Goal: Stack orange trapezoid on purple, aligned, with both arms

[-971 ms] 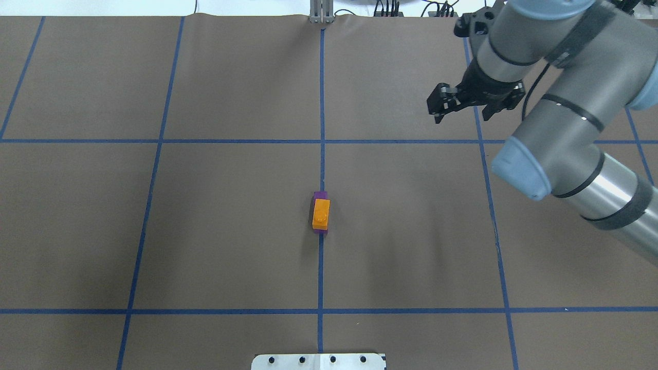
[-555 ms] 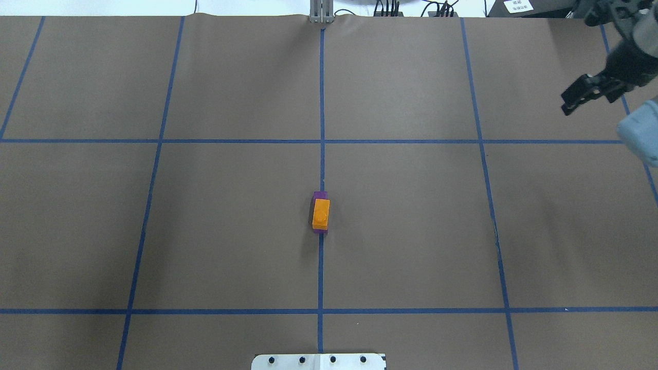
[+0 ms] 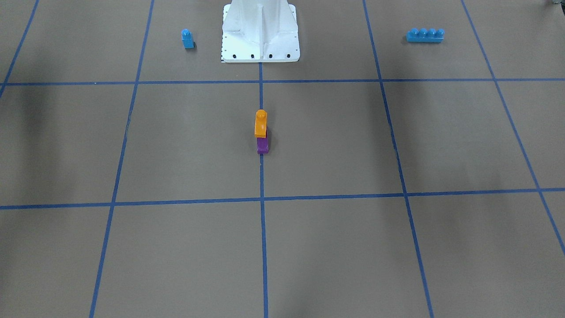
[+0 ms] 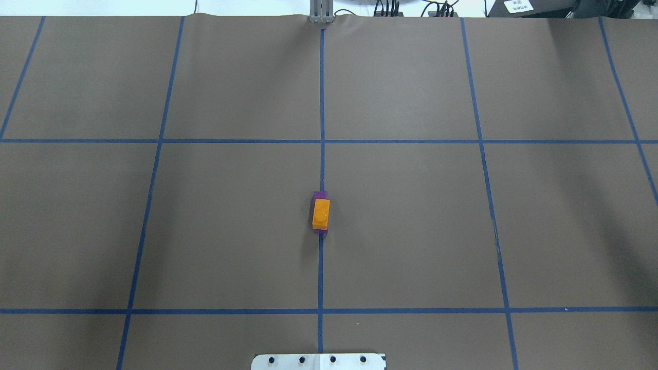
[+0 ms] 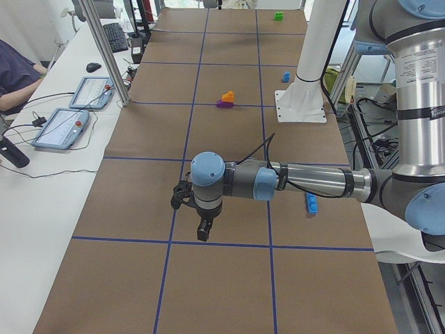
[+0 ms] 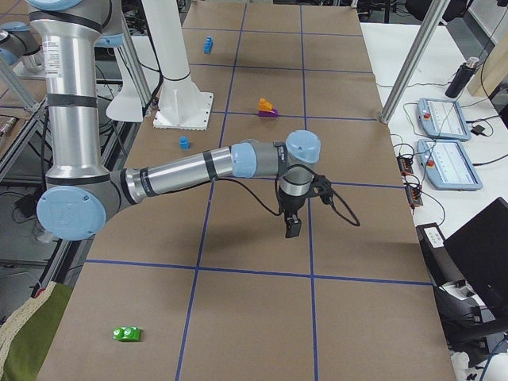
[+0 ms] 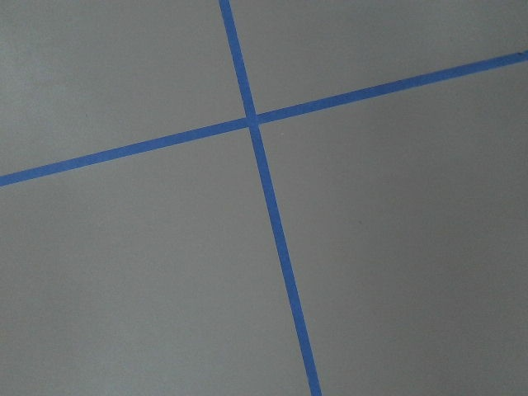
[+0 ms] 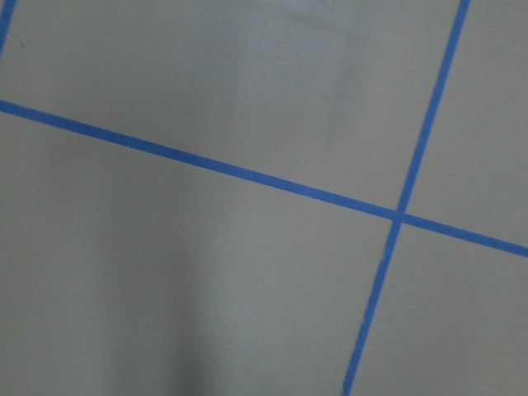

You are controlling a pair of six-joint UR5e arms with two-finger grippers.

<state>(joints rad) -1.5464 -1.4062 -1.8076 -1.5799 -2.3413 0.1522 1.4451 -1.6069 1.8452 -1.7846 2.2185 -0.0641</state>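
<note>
The orange trapezoid (image 4: 321, 213) sits on top of the purple block (image 4: 320, 195) at the table's middle, on the centre tape line. Purple edges show at both ends under it. The stack also shows in the front view, orange (image 3: 261, 123) over purple (image 3: 262, 146). Both grippers are far from the stack and outside the overhead and front views. The left gripper (image 5: 203, 233) hangs over the table in the left side view. The right gripper (image 6: 292, 228) hangs over it in the right side view. I cannot tell whether either is open or shut. Both wrist views show only bare table and tape.
A small blue single-stud block (image 3: 187, 39) and a blue four-stud brick (image 3: 424, 35) lie either side of the white pedestal (image 3: 260, 31). A green block (image 6: 127, 333) lies near the table's right end. An operator and tablets are beside the table (image 5: 69, 129).
The right arm and gripper swung out of the overhead view to the right. The orange-on-purple stack has not moved.
</note>
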